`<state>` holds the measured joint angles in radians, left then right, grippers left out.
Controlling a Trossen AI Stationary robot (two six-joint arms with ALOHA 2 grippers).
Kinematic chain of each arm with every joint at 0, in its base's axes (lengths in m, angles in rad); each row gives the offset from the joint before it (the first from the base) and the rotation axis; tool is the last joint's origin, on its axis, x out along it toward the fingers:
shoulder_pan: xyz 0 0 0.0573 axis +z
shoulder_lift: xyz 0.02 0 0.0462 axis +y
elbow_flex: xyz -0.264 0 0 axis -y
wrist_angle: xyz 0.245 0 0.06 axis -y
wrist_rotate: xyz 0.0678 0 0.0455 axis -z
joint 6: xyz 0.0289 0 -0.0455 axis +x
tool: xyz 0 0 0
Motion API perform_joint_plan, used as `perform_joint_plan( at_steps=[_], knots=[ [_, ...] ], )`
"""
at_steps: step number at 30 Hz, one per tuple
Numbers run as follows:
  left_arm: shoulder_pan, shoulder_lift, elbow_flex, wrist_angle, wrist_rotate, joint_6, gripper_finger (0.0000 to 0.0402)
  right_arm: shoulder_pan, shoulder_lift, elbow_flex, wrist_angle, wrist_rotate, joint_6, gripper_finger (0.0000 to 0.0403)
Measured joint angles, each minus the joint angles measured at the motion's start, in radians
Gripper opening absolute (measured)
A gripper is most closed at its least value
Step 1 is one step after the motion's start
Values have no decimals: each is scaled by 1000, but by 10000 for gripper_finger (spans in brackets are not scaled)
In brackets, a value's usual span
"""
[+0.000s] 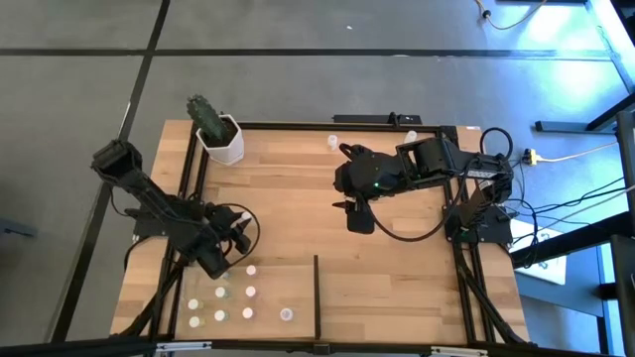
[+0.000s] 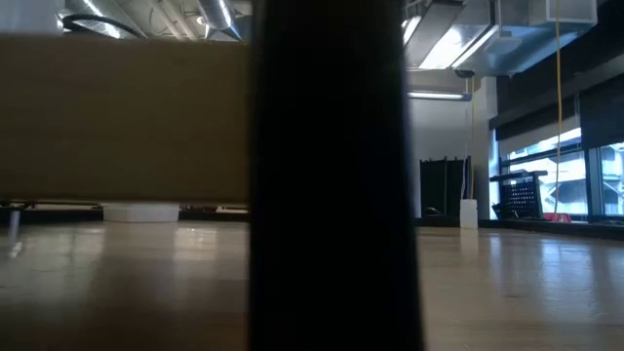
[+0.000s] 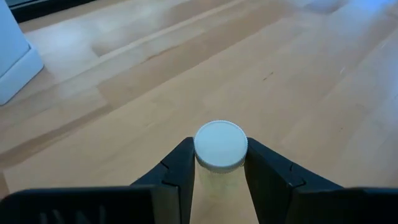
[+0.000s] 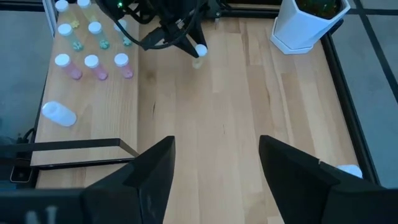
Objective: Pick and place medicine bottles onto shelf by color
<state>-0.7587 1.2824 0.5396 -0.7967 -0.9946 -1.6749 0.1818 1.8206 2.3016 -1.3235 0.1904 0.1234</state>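
Small pale yellowish medicine bottle with round white cap (image 3: 220, 146) clamped upright between the left gripper's (image 3: 219, 180) two dark fingers, cap poking above the fingertips, just off the pale light-wood shelf panel (image 1: 298, 288) toward table centre. In right wrist view same bottle (image 4: 199, 52) at the left gripper tip, above bare tabletop beside the shelf. On the shelf: cluster of tiny white-capped bottles (image 1: 230, 302), pale green and yellowish ones plus three pink ones (image 4: 93, 65) in a row, standing upright; one white bottle standing upright nearer the thin black upright divider (image 1: 317, 294). Two more small white bottles (image 1: 333, 143) near the table's far edge. Right gripper (image 4: 214, 168) hanging over table centre, fingers wide apart, nothing between them. White hexagonal pot with green cactus (image 1: 218, 137) at far left corner of light wooden tabletop (image 1: 288, 208). Low view mostly blocked by a dark upright.
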Motion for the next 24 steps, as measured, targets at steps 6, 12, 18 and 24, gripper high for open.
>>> perform_joint_plan(
  at_steps=[6, 12, 18, 24],
  knots=[
    [27, 1, 0, -10, 62, 43, 112, 0, 0, 0, 0, 0, 0, 234],
    [64, 1, 0, -32, 69, 60, 112, 0, 0, 0, 0, 0, 0, 234],
    [88, 1, 0, 0, 70, 60, 112, 0, 0, 0, 1, 0, 0, 234],
    [100, 1, 0, 46, 70, 63, 112, 0, 0, 0, 4, 0, 0, 234]
  ],
)
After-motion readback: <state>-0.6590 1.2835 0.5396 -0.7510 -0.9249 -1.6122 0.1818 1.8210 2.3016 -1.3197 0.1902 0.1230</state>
